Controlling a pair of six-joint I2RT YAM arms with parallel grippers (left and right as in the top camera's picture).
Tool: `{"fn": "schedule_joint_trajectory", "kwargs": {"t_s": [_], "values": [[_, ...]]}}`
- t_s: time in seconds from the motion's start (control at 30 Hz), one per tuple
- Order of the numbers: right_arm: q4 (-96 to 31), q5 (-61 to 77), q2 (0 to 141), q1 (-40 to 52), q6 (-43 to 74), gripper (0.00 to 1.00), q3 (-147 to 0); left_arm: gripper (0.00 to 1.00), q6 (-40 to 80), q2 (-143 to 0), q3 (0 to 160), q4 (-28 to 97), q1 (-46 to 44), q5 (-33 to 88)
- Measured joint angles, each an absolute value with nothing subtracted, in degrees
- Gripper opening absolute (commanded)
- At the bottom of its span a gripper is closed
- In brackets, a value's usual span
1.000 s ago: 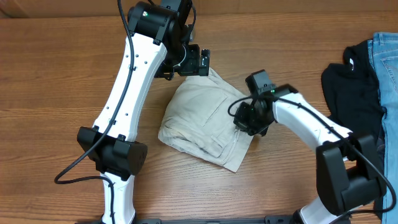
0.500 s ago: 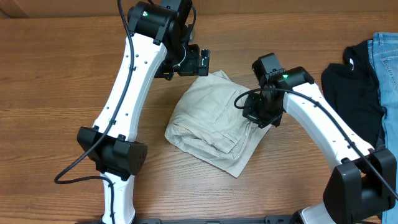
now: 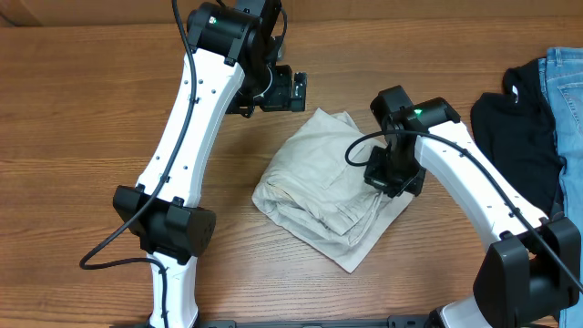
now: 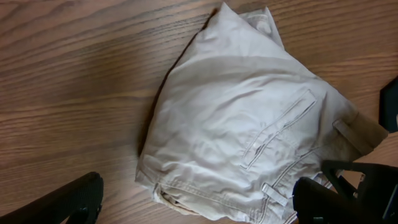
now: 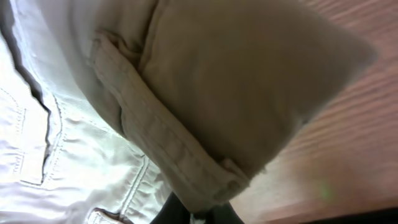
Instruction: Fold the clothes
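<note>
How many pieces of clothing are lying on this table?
3. The beige shorts lie in the middle, a black garment at the right edge, and blue jeans beside it, cut off by the frame. More may lie beyond view.

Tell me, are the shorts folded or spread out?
Folded. The shorts lie as a small bundle with layers stacked at the edge; the right gripper pinches one corner.

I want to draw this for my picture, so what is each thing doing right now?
shorts: bunched into a rough fold, one edge pinched.
left gripper: open, holding nothing.
right gripper: shut on the shorts' edge.
black garment: crumpled, untouched.
blue jeans: lying beside the black garment, untouched.
</note>
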State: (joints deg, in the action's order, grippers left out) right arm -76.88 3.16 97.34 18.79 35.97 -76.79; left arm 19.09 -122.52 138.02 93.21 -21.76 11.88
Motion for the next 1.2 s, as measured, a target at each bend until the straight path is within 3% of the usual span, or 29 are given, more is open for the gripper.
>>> {"fn": "schedule_joint_trajectory", "kwargs": {"t_s": [0.27, 0.3, 0.33, 0.47, 0.57, 0.67, 0.77, 0.93, 0.97, 1.0, 1.03, 1.07, 1.17, 1.2], "values": [[-85.1, 2.2, 97.3, 18.8, 36.0, 0.05, -76.8, 1.00, 19.1, -122.5, 138.0, 93.2, -21.8, 11.9], [-86.4, 2.1, 97.3, 18.8, 36.0, 0.08, -76.8, 1.00, 19.1, -122.5, 138.0, 93.2, -21.8, 11.9], [-87.4, 2.0, 97.3, 18.8, 36.0, 0.19, -76.8, 1.00, 19.1, -122.5, 138.0, 93.2, -21.8, 11.8], [-90.0, 1.8, 97.3, 18.8, 36.1, 0.31, -76.8, 1.00, 19.1, -122.5, 138.0, 93.2, -21.8, 11.7], [-91.3, 1.1, 97.3, 18.8, 35.7, 0.49, -76.8, 1.00, 19.1, -122.5, 138.0, 93.2, -21.8, 11.7], [-92.6, 1.0, 97.3, 18.8, 35.8, 0.48, -76.8, 1.00, 19.1, -122.5, 138.0, 93.2, -21.8, 11.7], [-91.7, 1.0, 97.3, 18.8, 35.9, 0.29, -76.8, 1.00, 19.1, -122.5, 138.0, 93.2, -21.8, 11.7], [-84.4, 0.9, 97.3, 18.8, 35.7, 0.20, -76.8, 1.00, 19.1, -122.5, 138.0, 93.2, -21.8, 11.7], [-81.8, 0.9, 97.3, 18.8, 35.3, 0.20, -76.8, 0.95, 19.1, -122.5, 138.0, 93.2, -21.8, 11.7], [-79.4, 1.3, 97.3, 18.8, 34.6, 0.20, -76.8, 0.80, 19.1, -122.5, 138.0, 93.2, -21.8, 11.7], [-76.0, 1.9, 97.3, 18.8, 33.6, 0.20, -76.7, 0.55, 19.0, -122.5, 138.0, 93.2, -21.8, 11.7], [-73.3, 2.6, 97.3, 18.8, 32.7, 0.20, -76.7, 0.38, 18.9, -122.5, 138.0, 93.2, -21.8, 11.7], [-66.3, 4.5, 97.3, 18.8, 30.8, 0.18, -76.7, 0.10, 18.6, -122.5, 138.0, 94.4, -21.8, 12.3], [-64.4, 4.9, 97.3, 18.8, 30.3, 0.17, -76.7, 0.04, 18.2, -122.5, 138.0, 95.2, -21.9, 12.5]]}}
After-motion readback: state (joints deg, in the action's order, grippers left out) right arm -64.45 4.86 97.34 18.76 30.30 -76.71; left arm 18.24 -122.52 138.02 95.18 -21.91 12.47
